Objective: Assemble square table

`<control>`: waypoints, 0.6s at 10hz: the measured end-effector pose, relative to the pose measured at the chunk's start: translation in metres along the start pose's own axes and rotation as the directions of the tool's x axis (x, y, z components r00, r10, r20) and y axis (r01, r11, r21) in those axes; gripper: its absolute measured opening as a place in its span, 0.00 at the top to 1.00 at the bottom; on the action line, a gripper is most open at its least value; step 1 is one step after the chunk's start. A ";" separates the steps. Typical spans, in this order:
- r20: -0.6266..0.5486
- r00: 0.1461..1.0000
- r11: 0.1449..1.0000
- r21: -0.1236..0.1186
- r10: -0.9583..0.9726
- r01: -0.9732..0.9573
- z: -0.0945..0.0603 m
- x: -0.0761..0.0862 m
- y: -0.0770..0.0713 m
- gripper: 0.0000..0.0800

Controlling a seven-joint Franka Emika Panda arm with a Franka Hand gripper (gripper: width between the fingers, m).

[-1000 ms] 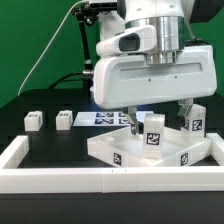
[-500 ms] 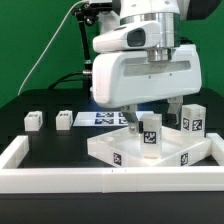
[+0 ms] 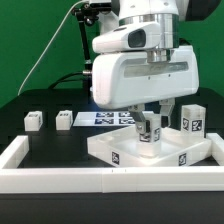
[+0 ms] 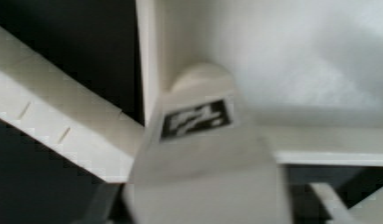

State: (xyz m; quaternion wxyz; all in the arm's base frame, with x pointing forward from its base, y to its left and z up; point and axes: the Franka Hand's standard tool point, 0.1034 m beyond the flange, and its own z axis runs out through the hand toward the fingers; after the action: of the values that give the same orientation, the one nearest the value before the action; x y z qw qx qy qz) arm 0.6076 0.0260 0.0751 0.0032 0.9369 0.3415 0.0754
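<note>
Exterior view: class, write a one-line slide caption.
Tool grips an upright leg on the white tabletop; two spare legs lie on the black table.

Even, bright light fills the exterior view; the white top [image 3: 106, 148] nearly washes out against the black table [image 3: 60, 142], and shadows are faint. The wrist view is soft throughout: the close leg [image 4: 206, 180] and its tag [image 4: 198, 117] are out of focus.

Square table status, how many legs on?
Done: maybe one; far leg stands upright by the square top's right corner, seating unclear. In hand: gripper closed on a second leg upright on the top. Left: two loose legs lying on the table, exterior view's left.
</note>
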 end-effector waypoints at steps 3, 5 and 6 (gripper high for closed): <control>0.000 1.000 1.000 0.000 0.025 -0.025 0.000 0.000 0.000 0.64; -0.001 0.997 0.997 0.002 0.077 -0.077 0.000 0.000 0.000 0.64; -0.001 0.986 0.986 0.002 0.166 -0.166 0.000 0.000 -0.001 0.64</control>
State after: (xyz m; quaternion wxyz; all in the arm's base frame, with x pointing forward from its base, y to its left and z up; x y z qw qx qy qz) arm 0.6076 0.0268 0.0751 -0.0041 0.9620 0.2622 0.0757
